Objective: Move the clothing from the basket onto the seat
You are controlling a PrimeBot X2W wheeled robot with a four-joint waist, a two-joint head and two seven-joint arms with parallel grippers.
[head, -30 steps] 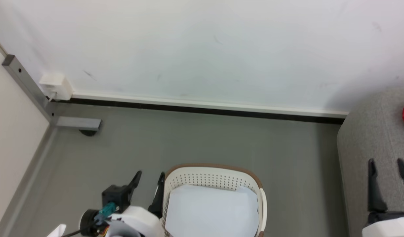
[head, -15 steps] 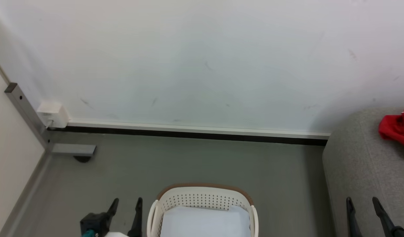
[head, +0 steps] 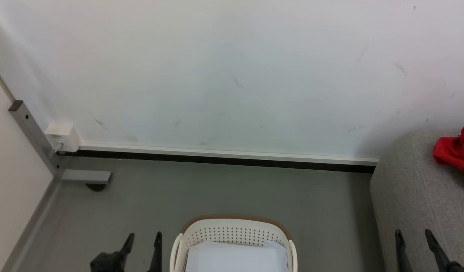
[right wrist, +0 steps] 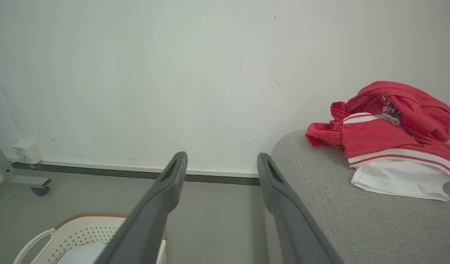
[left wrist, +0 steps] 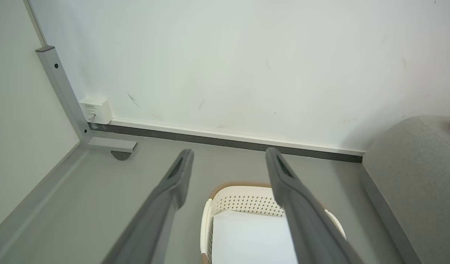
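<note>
My left pincer (left wrist: 228,152) and right pincer (right wrist: 221,157) hang spread, fingers apart in air, while the red jerseys (right wrist: 386,135) lie heaped by the grey sofa's (right wrist: 357,227) rounded end, beside the laundry basket (head: 232,232) on the floor (head: 217,189).

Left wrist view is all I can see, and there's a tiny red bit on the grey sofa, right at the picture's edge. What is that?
Observer: It's the clothing, a heap of red jerseys with white stripes, lying on the seat.
Operator: Is my other hand holding any?
Observer: No. The right gripper is open and empty.
Operator: Anything white there too?
Observer: Yes, a white cloth under the red.
</note>
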